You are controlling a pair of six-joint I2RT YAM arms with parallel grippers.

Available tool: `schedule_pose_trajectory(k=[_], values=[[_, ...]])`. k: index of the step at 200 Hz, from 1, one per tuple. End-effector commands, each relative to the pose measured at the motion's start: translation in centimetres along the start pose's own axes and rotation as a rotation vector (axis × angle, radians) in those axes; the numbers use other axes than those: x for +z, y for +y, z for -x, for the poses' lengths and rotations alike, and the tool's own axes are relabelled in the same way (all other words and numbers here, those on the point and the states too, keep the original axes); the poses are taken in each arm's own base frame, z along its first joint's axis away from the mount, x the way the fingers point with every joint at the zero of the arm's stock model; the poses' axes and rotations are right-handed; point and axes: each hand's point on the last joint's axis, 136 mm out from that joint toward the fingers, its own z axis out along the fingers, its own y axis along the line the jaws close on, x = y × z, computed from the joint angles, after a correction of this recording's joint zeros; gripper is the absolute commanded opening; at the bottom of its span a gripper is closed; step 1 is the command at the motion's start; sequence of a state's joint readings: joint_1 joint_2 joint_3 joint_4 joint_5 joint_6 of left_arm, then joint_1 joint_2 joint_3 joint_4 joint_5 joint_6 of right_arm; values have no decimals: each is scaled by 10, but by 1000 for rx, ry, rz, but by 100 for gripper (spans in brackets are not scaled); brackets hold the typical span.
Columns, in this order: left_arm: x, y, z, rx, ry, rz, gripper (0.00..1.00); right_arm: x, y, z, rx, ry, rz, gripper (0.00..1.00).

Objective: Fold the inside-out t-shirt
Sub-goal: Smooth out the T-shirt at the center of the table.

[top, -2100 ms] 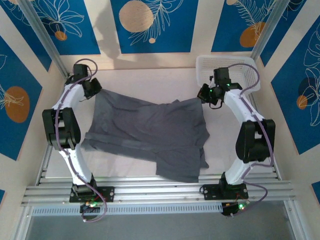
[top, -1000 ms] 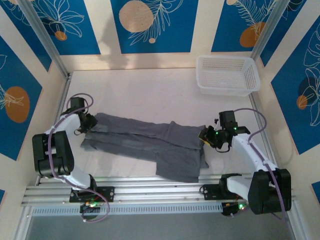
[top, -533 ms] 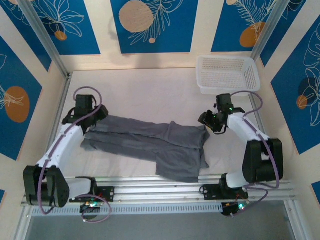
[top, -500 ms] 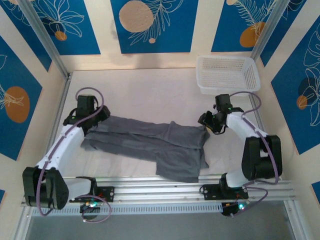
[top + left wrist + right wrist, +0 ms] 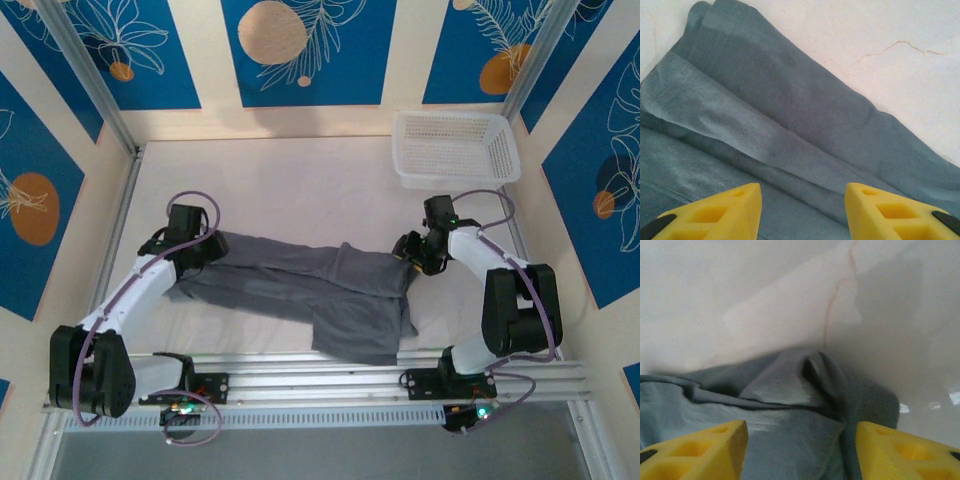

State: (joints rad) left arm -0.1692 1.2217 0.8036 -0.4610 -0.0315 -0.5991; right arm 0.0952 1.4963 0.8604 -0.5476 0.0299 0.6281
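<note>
Blue wall panels printed with white leaf outlines and orange discs stand around a pale, matt table (image 5: 300, 180), whose near edge is bounded by ribbed aluminium rails (image 5: 320, 380). Across the near half of that table lies the inside-out t-shirt (image 5: 290, 280). It is soft slate-grey cloth, folded lengthwise into a long band that runs from the left arm's side to the right arm's, with a broader, squarish flap spreading toward the rails right of centre. A white plastic basket (image 5: 455, 150) with perforated walls sits in the far right corner, well apart from the cloth.

The left gripper (image 5: 203, 248) is at the left end of the band, well above it. In the left wrist view its yellow, wedge-shaped fingers (image 5: 725, 210), pierced by small windows, stand parted with nothing between them. Beyond them the cloth shows stacked lengthwise folds, a stitched hem along one edge and a faintly napped surface. The bare table past the fold carries thin crack-like lines.

The right gripper (image 5: 412, 250) is at the band's right end. In the right wrist view its yellow fingers (image 5: 705, 445) are spread wide and grip nothing. Just ahead of them the cloth bunches into a rounded hump with a dark crease — and a rounded corner lies flat on the table to the right.
</note>
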Motion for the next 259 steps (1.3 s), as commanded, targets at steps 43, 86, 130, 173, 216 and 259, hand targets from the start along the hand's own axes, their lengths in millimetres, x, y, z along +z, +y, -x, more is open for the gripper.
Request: schedule_pose_trajectory(k=[43,86,130,173,216,259], values=[[0,-2,2,25,-2,15,48,0,10,-4,11,18,30,13],[4,-3,0,25,10,18,48,-31,35,-10,-46,-9,121,0],[3,-4,3,34,-1,22,48,-64,100,-130,-352,102,463,0],[12,-13,1,43,16,6,48,-54,33,-172,-328,164,232,44],[6,-17,2,74,4,21,48,-67,-31,-189,33,160,46,46],[11,-14,-8,60,15,17,48,-48,-73,-229,85,322,-239,57]])
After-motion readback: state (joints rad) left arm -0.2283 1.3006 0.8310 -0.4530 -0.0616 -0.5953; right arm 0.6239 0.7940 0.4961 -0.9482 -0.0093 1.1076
